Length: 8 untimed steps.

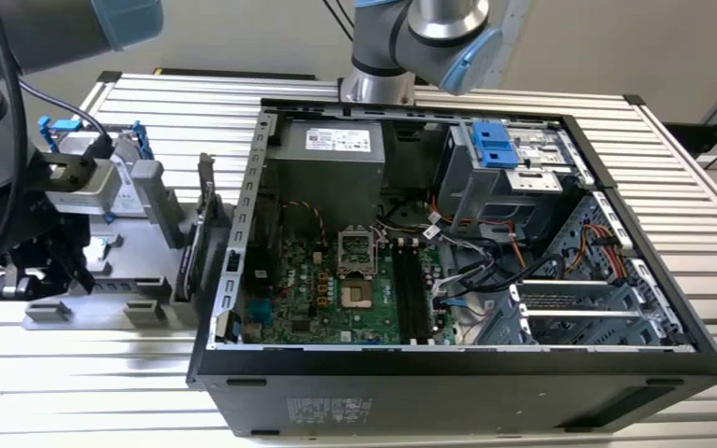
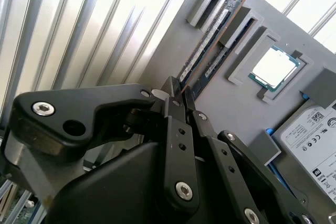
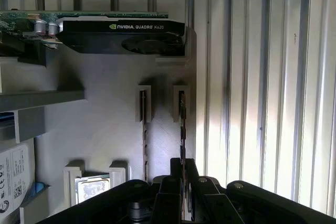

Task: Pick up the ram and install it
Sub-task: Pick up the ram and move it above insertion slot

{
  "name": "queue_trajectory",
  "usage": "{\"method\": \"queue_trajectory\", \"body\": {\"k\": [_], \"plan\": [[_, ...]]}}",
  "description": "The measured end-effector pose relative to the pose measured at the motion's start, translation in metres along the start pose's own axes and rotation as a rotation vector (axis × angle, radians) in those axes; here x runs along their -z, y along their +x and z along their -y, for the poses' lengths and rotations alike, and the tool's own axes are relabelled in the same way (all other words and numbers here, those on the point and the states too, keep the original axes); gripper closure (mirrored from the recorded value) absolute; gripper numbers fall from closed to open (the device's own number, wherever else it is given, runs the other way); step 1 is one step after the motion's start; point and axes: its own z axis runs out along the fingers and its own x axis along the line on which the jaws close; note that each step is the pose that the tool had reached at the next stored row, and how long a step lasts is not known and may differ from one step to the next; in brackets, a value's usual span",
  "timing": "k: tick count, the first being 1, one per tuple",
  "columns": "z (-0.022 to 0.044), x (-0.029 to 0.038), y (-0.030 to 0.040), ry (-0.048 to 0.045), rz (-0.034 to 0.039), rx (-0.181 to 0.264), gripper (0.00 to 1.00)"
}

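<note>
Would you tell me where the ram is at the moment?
In the first wrist view the ram is held on edge just above the grey holder, beside a second stick, with the gripper at its end; the holder sits at the exterior view's left.

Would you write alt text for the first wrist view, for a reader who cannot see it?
The gripper sits at one end of the ram, which it holds on edge just above its slot in a grey holder. A second stick stands beside it, with a graphics card, a processor and a hard drive also on the holder.
</note>
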Motion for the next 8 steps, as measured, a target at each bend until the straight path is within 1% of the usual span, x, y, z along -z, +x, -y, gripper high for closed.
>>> {"method": "queue_trajectory", "body": {"k": [8], "plan": [[0.0000,0.0044,0.0000,0.0000,0.0000,0.000,1.00]]}}
